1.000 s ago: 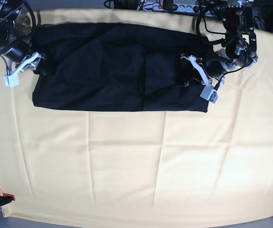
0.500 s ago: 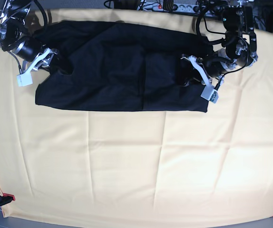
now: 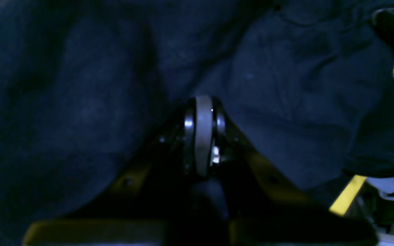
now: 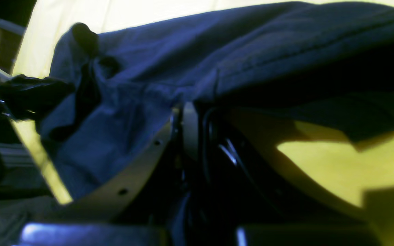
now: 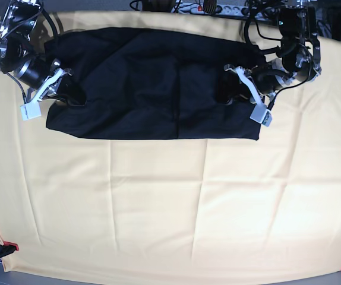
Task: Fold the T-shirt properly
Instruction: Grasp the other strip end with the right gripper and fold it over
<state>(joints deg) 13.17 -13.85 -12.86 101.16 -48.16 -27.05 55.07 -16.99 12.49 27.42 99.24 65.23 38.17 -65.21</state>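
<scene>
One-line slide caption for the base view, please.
Both arms work opposite ends of the dark T-shirt lying across the yellow table cloth, right gripper and left gripper at the fabric.

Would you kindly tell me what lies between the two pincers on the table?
Only the dark T-shirt lies between the right pincer and the left pincer; the base view shows it spread on the yellow tablecloth, nothing else between.

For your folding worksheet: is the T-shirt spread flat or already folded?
Partly folded. The T-shirt lies as a long band across the cloth, layers overlapping, no sleeves sticking out. Both grippers pinch its ends.
</scene>
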